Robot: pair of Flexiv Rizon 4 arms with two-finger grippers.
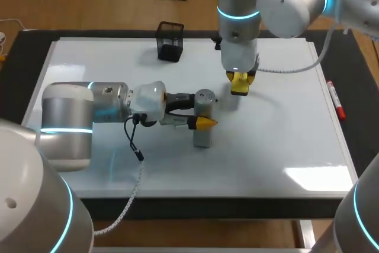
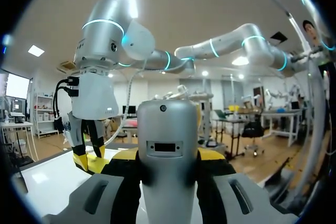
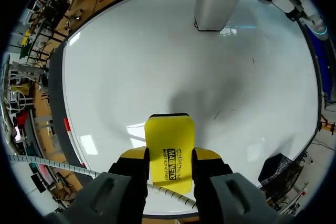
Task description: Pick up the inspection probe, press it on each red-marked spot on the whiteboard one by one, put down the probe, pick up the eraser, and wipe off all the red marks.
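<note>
The whiteboard [image 1: 284, 146] shows no red marks. The right gripper [image 3: 169, 163] clamps the yellow eraser [image 3: 169, 140] low over it, near the probe [image 1: 202, 137], which stands upright on the board, clamped in the left gripper [image 1: 198, 111]. This looks like the wiping step, nearly finished. Next, check for leftover marks.

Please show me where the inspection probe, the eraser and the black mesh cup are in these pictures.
inspection probe [image 1: 202, 138]: head view, on its lower grey body.
eraser [image 3: 169, 142]: right wrist view, on the middle of its yellow face.
black mesh cup [image 1: 170, 44]: head view, on its front wall.
</note>
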